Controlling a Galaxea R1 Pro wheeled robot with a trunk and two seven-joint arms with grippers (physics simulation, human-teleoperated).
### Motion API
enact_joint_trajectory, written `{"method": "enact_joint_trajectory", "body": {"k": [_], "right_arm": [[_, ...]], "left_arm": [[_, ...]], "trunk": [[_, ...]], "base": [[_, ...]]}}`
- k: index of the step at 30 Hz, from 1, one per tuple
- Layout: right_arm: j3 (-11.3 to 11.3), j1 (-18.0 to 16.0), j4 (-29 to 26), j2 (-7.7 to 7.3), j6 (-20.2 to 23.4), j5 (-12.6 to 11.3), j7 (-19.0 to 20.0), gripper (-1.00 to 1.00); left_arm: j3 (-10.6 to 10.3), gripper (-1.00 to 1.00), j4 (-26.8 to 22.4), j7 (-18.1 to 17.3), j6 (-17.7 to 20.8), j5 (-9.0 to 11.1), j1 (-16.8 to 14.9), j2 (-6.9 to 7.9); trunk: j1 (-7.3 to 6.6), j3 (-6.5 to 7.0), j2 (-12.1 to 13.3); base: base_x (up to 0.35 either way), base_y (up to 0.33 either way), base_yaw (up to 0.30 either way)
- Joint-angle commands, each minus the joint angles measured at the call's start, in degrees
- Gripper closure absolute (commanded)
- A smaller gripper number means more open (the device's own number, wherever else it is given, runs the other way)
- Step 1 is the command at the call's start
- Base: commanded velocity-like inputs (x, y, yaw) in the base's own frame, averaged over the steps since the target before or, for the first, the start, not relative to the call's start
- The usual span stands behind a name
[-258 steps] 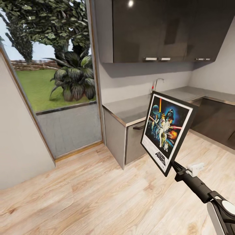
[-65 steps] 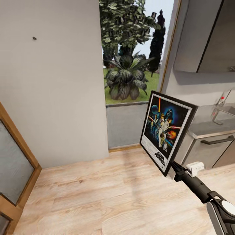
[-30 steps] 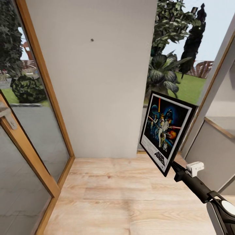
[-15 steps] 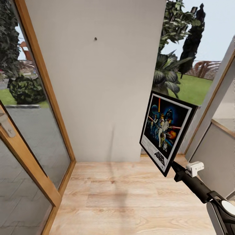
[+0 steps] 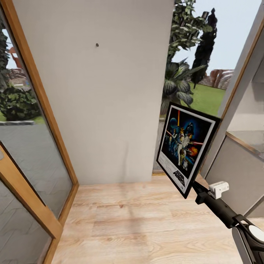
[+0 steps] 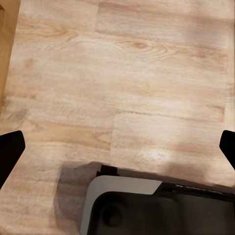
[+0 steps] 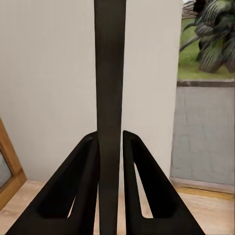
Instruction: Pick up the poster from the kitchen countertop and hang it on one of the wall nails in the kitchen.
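Since half a second ago my head camera has swung slightly; wall nail (image 5: 97,45) sits further left in view, poster (image 5: 186,147) unchanged against arm. Right gripper (image 7: 110,147) pinching poster's right edge near the bottom corner, fingers (image 7: 83,186) pressed on both faces, poster held upright, tilted, in air right of grey wall panel (image 5: 102,110). Nail high on panel, well apart from poster. Left gripper (image 6: 117,147) spread wide over wooden floor (image 6: 122,73), holding nothing.
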Motion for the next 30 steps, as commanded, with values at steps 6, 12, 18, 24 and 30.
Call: {"method": "enact_joint_trajectory", "body": {"k": [6,12,18,24,30], "right_arm": [[10.1,-1.7,-0.7,0.00,5.6,-0.7,6.7,1.00],[16.2,-10.7,-0.7,0.03,15.2,-0.7,7.0,1.00],[21.9,-20.5,-0.7,0.27,24.2,-0.8,7.1,1.00],[23.0,-31.3,-0.7,3.10,35.4,-1.0,8.2,1.00],[23.2,-46.5,-0.7,3.82,49.0,-2.3,13.7,1.00]], "left_arm": [[0.4,-1.00,-0.1,-0.5,0.0,0.4,0.0,0.09],[0.4,-1.00,0.5,-3.2,0.0,0.3,0.0,1.22],[1.5,-1.00,4.3,-8.9,-0.4,0.3,0.0,2.73],[2.0,-1.00,5.2,-9.8,-0.9,0.3,0.0,3.14],[2.1,-1.00,5.4,-10.0,-1.0,0.3,0.0,3.23]], "trunk": [[0.04,-0.10,-0.1],[0.04,-0.10,-0.1],[0.04,-0.10,-0.1],[0.04,-0.10,-0.1],[0.04,-0.10,-0.1]], "base": [[0.000,0.000,-0.008],[0.000,0.000,0.000],[0.000,0.000,0.000],[0.000,0.000,0.000],[0.000,0.000,0.000]]}}
